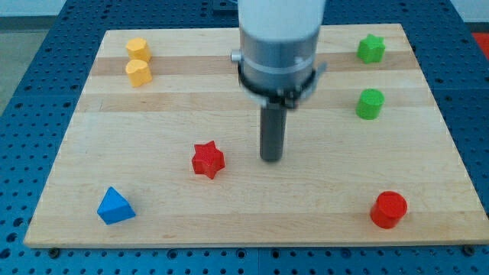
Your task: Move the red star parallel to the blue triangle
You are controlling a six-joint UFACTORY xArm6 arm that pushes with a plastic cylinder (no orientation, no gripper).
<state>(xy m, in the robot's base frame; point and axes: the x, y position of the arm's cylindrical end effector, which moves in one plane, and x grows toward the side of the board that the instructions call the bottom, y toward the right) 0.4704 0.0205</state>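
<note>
My tip (pixel 271 159) sits on the board (pixel 252 221) about mid-view, and it's just a plain dark rod under a fat grey-and-white arm (pixel 279 46), so no jaws here, nothing to be wide, narrow or holding anything.

The red star (pixel 207 160) is near the tip on the view's left, roughly level with it, with a clear strip of bare wood between them, not touching. The blue triangle (pixel 115 206) is further to the tip's left and lower, well apart from it, close to the board's bottom-left corner with only a little wood left toward the left and bottom edges.

There's open wood all around the tip: nothing close on its right or below it. The red cylinder (pixel 389 209) is off to the tip's lower right, not far from the bottom edge. The green cylinder (pixel 370 103) is up and right of the tip, and the green star (pixel 371 48) is higher again, near the top edge. Two yellow blocks (pixel 138 61) are stacked in view, one just above the other, far to the tip's upper left; the upper one looks roughly hexagonal, the lower one heart-shaped, but I can't swear to it.

The board is pale wood in lengthwise strips, smooth, with a visible grain. It lies on a blue perforated table (pixel 23 92). The blocks look like matte plastic.
</note>
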